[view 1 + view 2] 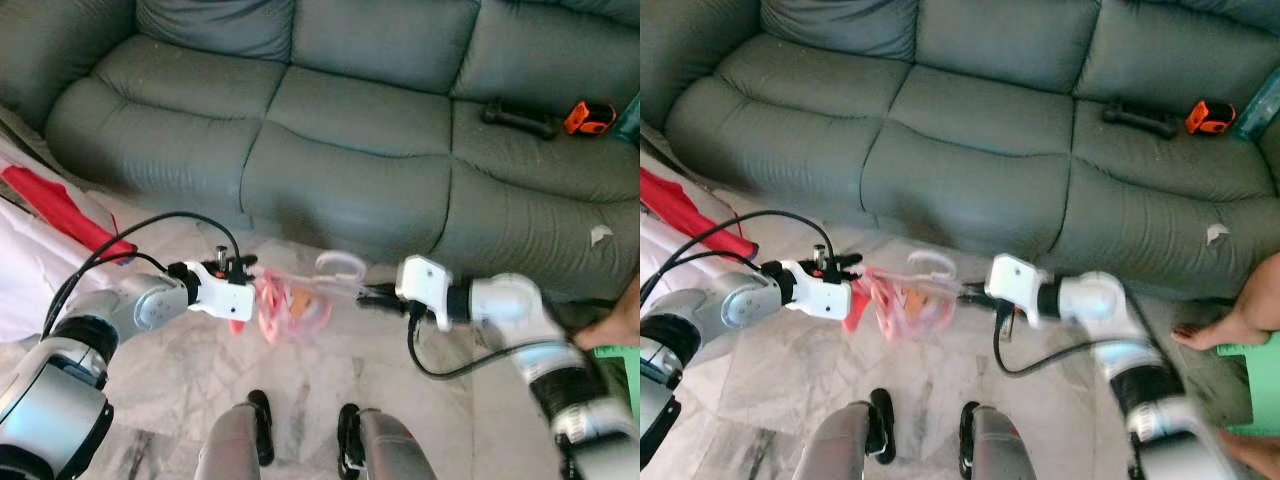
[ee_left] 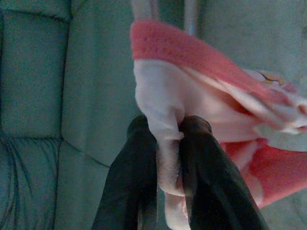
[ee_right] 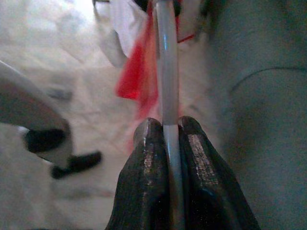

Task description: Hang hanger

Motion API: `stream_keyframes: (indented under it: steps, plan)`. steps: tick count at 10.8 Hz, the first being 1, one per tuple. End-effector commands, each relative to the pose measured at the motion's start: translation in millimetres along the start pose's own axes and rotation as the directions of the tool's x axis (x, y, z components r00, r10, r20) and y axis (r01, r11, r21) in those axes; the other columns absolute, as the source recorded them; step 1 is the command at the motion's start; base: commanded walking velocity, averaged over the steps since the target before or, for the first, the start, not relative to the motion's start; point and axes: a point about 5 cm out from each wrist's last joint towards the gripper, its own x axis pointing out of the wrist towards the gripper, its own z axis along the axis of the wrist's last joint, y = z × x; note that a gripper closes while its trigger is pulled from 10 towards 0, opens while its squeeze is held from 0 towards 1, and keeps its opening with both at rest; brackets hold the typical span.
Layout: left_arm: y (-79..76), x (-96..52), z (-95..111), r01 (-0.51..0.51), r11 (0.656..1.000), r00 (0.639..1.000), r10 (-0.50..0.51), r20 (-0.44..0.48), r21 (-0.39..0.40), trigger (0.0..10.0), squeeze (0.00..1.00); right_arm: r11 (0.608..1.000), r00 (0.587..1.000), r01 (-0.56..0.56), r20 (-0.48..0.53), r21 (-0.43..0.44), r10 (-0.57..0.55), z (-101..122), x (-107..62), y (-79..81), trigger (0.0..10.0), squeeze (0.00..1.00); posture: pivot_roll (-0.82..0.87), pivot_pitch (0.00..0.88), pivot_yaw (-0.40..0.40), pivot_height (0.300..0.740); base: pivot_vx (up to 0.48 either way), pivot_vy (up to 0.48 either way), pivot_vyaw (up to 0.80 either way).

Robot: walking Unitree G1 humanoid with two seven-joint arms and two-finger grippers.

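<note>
Marble floor (image 1: 160, 380) runs up to a grey-green sofa (image 1: 330, 110) that spans the background. Between the two arms, above the floor and short of the sofa front, hangs the hanger (image 1: 340, 268), pale and translucent, with a small pink garment (image 1: 290, 305) draped on it.

Left gripper (image 2: 165, 143): fingers pressed together on a fold of the pink-and-white cloth, at the hanger's left end. Right gripper (image 3: 168, 139): fingers clamped on the hanger's pale bar, which leads straight out from between them toward the garment.

Key relation: the hanger's long axis lies roughly level, left to right, from one gripper to the other; its hook curls upward near the middle, a little closer to the right gripper. The right arm alone holds the hanger itself, so it would likely guide the hook, while the left holds only cloth. No rail or rod to hang it on can be made out.

Surroundings: a red cloth (image 1: 60, 210) over white fabric (image 1: 30, 270) at far left, near the left arm; a black tool (image 1: 520, 118) and an orange object (image 1: 588, 118) on the sofa's right seat, well apart from the hanger; a person's bare foot (image 1: 1225, 325) at far right, near the right arm. The robot's own legs (image 1: 300, 440) stand just below the garment.
</note>
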Motion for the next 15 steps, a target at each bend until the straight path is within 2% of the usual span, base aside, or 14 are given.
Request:
stream_keyframes:
  steps: [1, 2, 4, 7, 8, 9, 10, 15]
  plan:
    - [-12.7, -3.8, -5, 0.065, 0.998, 0.997, -0.066, -0.030, -0.008, 0.0, 0.00, 0.997, 0.999, 0.052, -0.007, -0.056, -0.052, 3, -6.6, -11.0, 10.0, 0.00, -0.06, 0.243, -0.044, 0.740, 0.000, 0.000, 0.00]
    - [-11.9, -4.2, -7, 0.060, 0.998, 0.997, -0.060, -0.046, -0.008, 0.0, 0.00, 0.988, 0.995, 0.091, -0.022, -0.122, -0.095, 6, -8.6, -22.1, 10.0, 0.00, -0.06, 0.243, -0.046, 0.740, 0.000, 0.000, 0.00]
    - [-9.3, -6.6, -13, 0.039, 0.999, 0.995, -0.039, -0.093, -0.004, 0.0, 0.00, 0.962, 0.982, 0.187, -0.001, -0.200, -0.191, 14, -9.5, -37.4, 10.0, 0.00, -0.05, 0.245, -0.045, 0.740, 0.000, 0.000, 0.00]
    - [-6.6, -7.5, -17, 0.019, 1.000, 0.991, -0.022, -0.129, -0.023, 0.0, 0.00, 0.943, 0.973, 0.228, 0.011, -0.244, -0.232, 10, -8.5, -37.6, 10.0, 0.00, -0.05, 0.246, -0.045, 0.740, 0.000, 0.000, 0.00]
    - [-7.9, -6.6, -18, 0.025, 0.998, 0.989, -0.034, -0.144, -0.065, 8.9, 0.00, 0.937, 0.969, 0.245, 0.026, -0.249, -0.246, 10, -6.4, -36.0, 10.0, 0.00, -0.06, 0.247, -0.045, 0.740, 0.000, 0.000, 0.00]
    - [-8.0, -6.0, -18, 0.013, 0.995, 0.990, -0.026, -0.142, -0.098, 3.4, 0.00, 0.937, 0.970, 0.242, 0.025, -0.253, -0.244, 9, -5.2, -34.4, 10.0, 0.00, -0.06, 0.247, -0.045, 0.740, 0.000, 0.000, 0.00]
    - [-8.7, -5.7, -16, 0.027, 0.995, 0.991, -0.040, -0.127, -0.101, 0.0, 0.00, 0.936, 0.970, 0.241, 0.027, -0.255, -0.243, 8, -4.6, -33.8, 10.0, 0.00, -0.06, 0.247, -0.045, 0.740, 0.000, 0.000, 0.00]
    - [-9.4, -5.4, -15, 0.010, 0.994, 0.992, -0.022, -0.122, -0.104, 0.0, 0.00, 0.924, 0.963, 0.267, 0.040, -0.272, -0.267, 8, -4.6, -37.3, 10.0, 0.00, -0.05, 0.246, -0.042, 0.740, 0.000, 0.000, 0.00]
